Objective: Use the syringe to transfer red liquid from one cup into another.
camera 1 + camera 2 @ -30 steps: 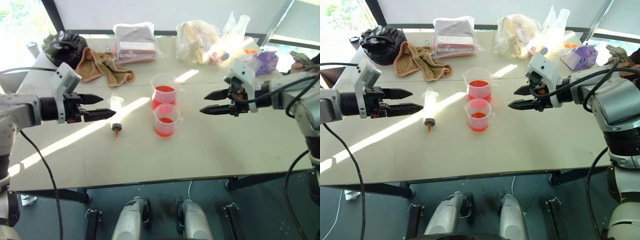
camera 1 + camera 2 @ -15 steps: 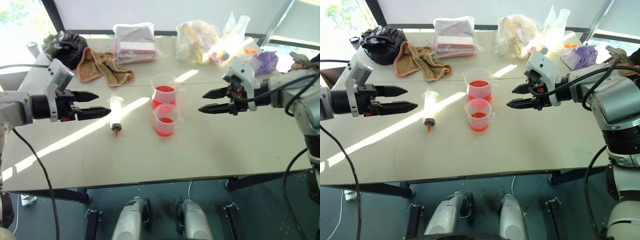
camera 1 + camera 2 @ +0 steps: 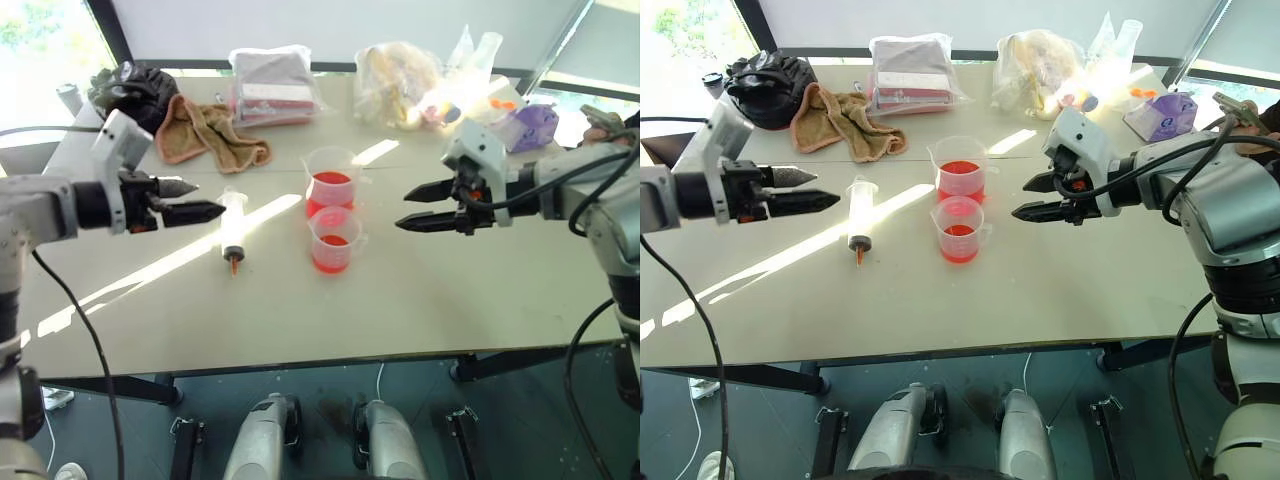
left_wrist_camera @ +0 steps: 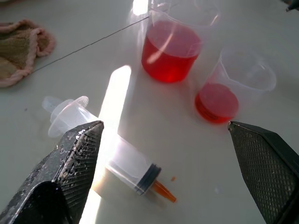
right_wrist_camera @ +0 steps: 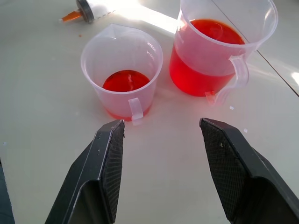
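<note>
Fingers on both your left gripper and right gripper gape empty, the left having crept toward the syringe lying left of centre beside 2 cups, so pickup comes next.

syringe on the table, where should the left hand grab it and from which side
Probably the clear barrel of the syringe, around its middle, between the flange and the dark plunger seal. It lies flat on the table, orange tip toward the robot, plunger away. The open left hand is beside it, so coming down from above with one finger either side of the barrel looks easiest. The cups stand clear on its other side.
</note>
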Robot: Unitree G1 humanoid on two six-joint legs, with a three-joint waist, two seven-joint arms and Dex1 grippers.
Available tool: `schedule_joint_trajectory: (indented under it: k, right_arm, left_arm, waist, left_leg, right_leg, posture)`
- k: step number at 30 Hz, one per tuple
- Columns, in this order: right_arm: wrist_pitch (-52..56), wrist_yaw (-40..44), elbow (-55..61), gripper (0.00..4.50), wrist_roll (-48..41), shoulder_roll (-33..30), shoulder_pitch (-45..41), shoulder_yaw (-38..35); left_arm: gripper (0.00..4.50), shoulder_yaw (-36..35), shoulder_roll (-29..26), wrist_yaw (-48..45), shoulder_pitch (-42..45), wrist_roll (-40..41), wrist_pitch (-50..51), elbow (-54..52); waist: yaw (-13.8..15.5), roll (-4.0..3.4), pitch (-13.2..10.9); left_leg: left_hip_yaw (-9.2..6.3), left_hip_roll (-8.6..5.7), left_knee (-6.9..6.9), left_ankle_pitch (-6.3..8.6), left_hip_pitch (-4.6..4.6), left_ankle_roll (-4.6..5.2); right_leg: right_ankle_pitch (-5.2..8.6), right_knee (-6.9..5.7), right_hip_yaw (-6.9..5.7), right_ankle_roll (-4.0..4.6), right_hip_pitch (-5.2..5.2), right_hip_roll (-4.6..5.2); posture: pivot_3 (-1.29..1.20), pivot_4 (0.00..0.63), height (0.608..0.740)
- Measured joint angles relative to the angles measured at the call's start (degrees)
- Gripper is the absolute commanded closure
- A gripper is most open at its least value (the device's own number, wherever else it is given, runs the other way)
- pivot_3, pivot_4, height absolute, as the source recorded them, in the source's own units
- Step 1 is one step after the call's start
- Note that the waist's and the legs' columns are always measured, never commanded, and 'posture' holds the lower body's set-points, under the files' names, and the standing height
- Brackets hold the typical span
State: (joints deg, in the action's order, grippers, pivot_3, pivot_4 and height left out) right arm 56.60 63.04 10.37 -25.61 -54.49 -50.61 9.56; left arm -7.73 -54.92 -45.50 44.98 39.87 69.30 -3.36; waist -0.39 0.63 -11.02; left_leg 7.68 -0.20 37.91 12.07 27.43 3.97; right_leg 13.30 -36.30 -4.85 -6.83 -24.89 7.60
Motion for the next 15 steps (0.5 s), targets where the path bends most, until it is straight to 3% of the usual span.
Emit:
schedule_joint_trajectory:
  k: [3, 8, 15]
  right_arm:
    - [0.17, -0.79, 0.6, 1.84, -0.09, 0.41, 0.11, -0.24]
    - [0.05, -1.53, 0.84, 1.84, -0.16, 0.58, 0.71, -0.62]
    - [0.61, -2.64, 2.46, 1.84, -0.63, 0.56, 1.93, -1.32]
  left_arm:
    - [0.05, 1.99, 6.36, 7.72, 11.3, -2.49, 8.73, 5.38]
    - [0.05, 7.2, 17.25, 24.39, 27.14, -14.53, 19.42, 18.5]
    - [0.05, 18.37, 26.19, 34.74, 42.45, -22.34, 22.69, 40.33]
  waist:
    - [0.53, 0.01, 0.0]
    - [1.21, 0.04, -0.01]
    - [0.93, 0.05, -0.02]
  left_leg:
    - [-0.03, 0.0, 0.2, 0.03, -0.01, 0.12]
    - [-0.05, -0.02, 0.29, -0.02, -0.02, 0.3]
    - [-0.04, 0.01, 0.26, 0.0, -0.04, 0.31]
  right_leg:
    - [0.0, -0.03, -0.04, -0.03, 0.13, -0.03]
    - [-0.01, -0.04, -0.09, -0.09, 0.22, -0.04]
    - [-0.02, -0.04, -0.08, -0.16, 0.19, -0.04]
  posture:
    - [0.0, 0.15, 0.74]
    - [0.0, 0.15, 0.74]
    - [0.0, 0.15, 0.74]
